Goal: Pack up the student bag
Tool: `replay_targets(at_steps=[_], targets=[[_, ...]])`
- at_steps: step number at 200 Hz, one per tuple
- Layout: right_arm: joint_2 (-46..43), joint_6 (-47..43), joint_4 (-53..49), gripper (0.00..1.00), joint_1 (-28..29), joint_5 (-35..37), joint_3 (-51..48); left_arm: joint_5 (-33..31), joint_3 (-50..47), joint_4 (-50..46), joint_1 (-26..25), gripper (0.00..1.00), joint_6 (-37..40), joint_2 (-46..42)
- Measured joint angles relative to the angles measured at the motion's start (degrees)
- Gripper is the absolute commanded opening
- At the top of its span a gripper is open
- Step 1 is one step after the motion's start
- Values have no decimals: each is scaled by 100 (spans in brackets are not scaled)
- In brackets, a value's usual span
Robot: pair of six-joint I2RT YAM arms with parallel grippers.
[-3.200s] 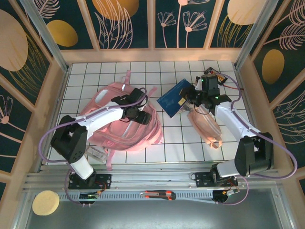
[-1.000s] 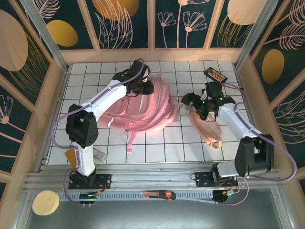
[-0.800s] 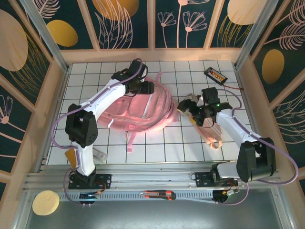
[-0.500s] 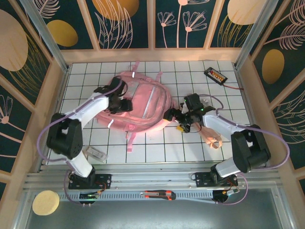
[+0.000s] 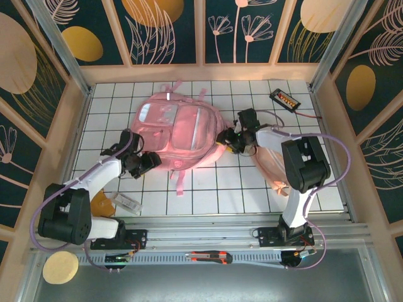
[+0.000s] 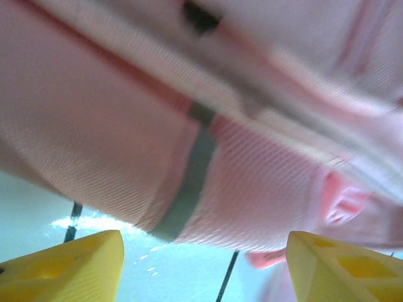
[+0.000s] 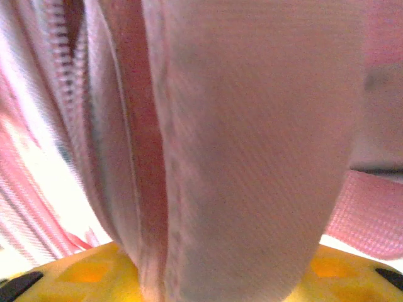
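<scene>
The student bag (image 5: pixel 176 129), a large pink backpack, lies front-up in the middle of the table, its translucent pockets and a small reflective strip facing up. My left gripper (image 5: pixel 148 162) sits at its near-left edge, open. In the left wrist view the yellow fingers (image 6: pixel 69 264) stand wide apart over bare table, with pink fabric and a grey strip (image 6: pixel 189 182) just ahead. My right gripper (image 5: pixel 228 138) is against the bag's right edge. In the right wrist view its fingers (image 7: pixel 82 270) are spread, and a thick fold of bag fabric (image 7: pixel 252 157) with a zipper bulges between them.
A slim pale-pink pouch (image 5: pixel 272 165) lies under the right arm. A black device with orange buttons (image 5: pixel 285 99) sits at the far right. A clear packet (image 5: pixel 128 202) and a tan object (image 5: pixel 101 204) lie at the near left. A utility knife (image 5: pixel 211 257) rests on the front rail.
The bag settled front-up and shifted slightly toward the far side. My left gripper drew back from the bag's top to its near-left edge. My right gripper moved left onto the bag's right edge.
</scene>
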Motion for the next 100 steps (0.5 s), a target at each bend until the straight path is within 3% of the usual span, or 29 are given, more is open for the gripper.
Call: replay_targets(at_steps=[20, 53, 83, 100], targets=[[35, -81, 37, 56, -46, -2, 201, 258, -481, 710, 0, 69, -476, 13], [7, -208, -57, 98, -7, 46, 221, 409, -874, 1786, 26, 70, -1294, 216], [-651, -280, -133, 99, 149, 385, -166, 428, -1038, 2400, 39, 67, -1869, 284], [-1355, -350, -229, 99, 315, 647, -448, 402, -1132, 2758, 42, 50, -2144, 365]])
